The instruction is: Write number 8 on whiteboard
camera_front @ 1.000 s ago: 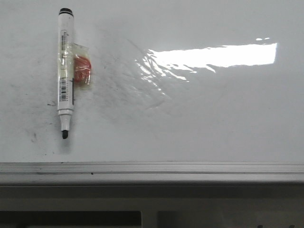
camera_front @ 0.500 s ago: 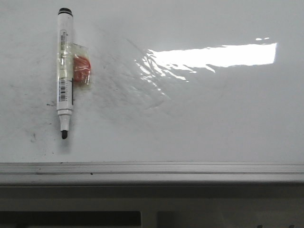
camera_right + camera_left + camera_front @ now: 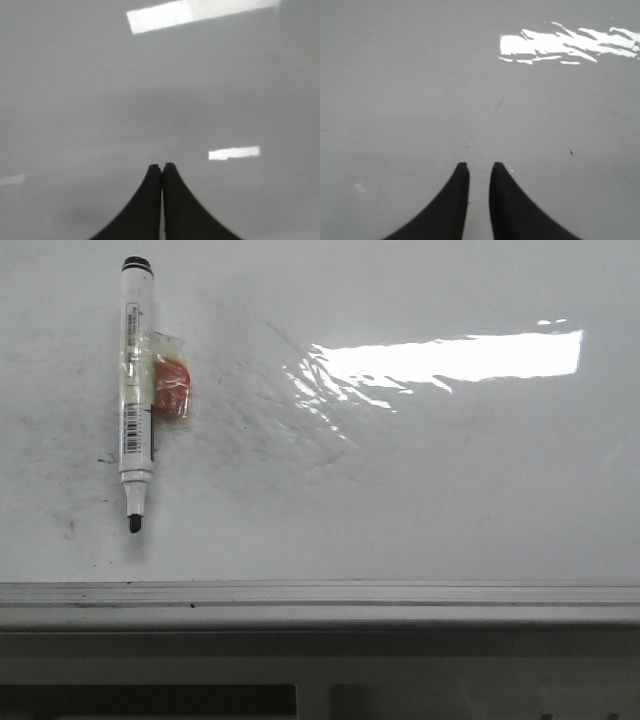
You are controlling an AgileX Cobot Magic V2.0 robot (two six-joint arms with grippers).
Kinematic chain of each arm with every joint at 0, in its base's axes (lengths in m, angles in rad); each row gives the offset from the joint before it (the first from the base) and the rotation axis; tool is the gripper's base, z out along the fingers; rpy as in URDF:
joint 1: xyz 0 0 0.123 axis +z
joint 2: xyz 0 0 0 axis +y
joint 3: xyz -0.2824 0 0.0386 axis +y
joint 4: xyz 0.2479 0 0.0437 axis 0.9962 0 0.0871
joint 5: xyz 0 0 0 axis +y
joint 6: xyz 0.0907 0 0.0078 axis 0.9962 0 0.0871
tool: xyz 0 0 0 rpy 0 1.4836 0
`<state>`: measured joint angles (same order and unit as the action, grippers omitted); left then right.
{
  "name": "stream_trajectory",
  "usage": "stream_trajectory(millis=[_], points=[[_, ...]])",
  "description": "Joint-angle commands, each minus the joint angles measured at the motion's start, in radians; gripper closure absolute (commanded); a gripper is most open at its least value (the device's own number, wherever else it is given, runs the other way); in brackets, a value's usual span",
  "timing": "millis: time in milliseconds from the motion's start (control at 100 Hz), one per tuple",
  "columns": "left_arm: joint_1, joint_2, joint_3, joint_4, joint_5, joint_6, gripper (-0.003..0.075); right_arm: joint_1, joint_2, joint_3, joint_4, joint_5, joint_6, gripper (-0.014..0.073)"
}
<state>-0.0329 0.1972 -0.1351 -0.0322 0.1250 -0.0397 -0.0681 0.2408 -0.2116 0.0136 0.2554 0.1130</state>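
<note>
The whiteboard (image 3: 420, 500) fills the front view, glossy white with faint grey smudges and a bright light reflection. The number 8 is out of view in every frame. A white marker pen (image 3: 136, 390) lies flat at the board's left, uncapped black tip (image 3: 135, 524) toward the near edge. Neither gripper appears in the front view. In the left wrist view my left gripper (image 3: 479, 165) is open by a narrow gap over bare board (image 3: 420, 75), holding nothing. In the right wrist view my right gripper (image 3: 162, 165) is shut and empty over bare board (image 3: 75, 90).
A small red piece under clear tape (image 3: 172, 387) is stuck to the marker's right side. The board's grey metal frame edge (image 3: 320, 602) runs along the near side. Dark specks and scuffs (image 3: 72, 528) mark the board near the pen tip.
</note>
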Motion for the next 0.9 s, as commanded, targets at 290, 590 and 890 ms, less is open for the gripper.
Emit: stream_trajectory(millis=[290,590,890], points=[[-0.018,0.109,-0.035,0.017,-0.343,-0.011,0.0300,-0.003,0.018,-0.034,-0.002,-0.077,0.000,0.0657],[-0.324,0.312,-0.085,0.017,-0.411,-0.065,0.0300,-0.003,0.018,-0.034,-0.002,-0.071,0.000,0.0657],[-0.676,0.550,-0.093,-0.047,-0.571,-0.065,0.0302,-0.003,0.018,-0.034,-0.002,-0.071,0.000,0.0657]])
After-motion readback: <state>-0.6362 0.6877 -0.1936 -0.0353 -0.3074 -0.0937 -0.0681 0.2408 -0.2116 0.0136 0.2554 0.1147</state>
